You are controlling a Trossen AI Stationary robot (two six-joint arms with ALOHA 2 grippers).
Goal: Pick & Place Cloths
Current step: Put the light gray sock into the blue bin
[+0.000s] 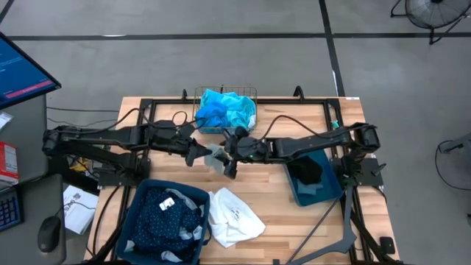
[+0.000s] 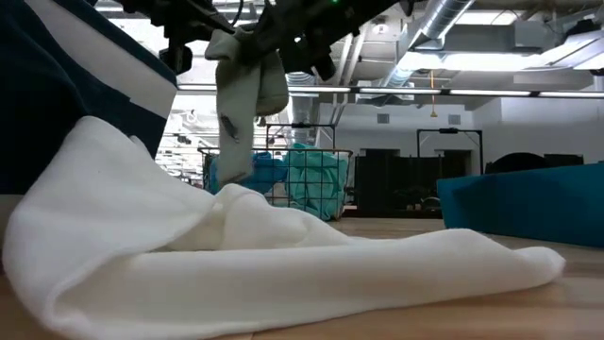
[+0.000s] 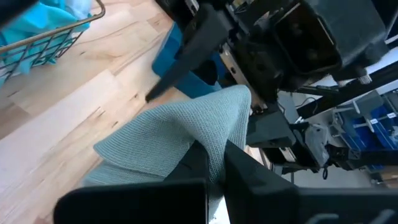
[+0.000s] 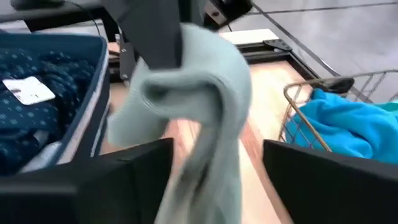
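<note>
Above the middle of the bench, the left claw is clamped on a pale grey-blue cloth hanging in the air; the right claw stands apart around the cloth, near the wire basket.

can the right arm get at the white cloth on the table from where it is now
Probably yes. The white cloth lies bare on the table's near edge beside the left bin, nothing over it. But the right gripper hangs open around the pale grey-blue cloth held by the left gripper.
</note>
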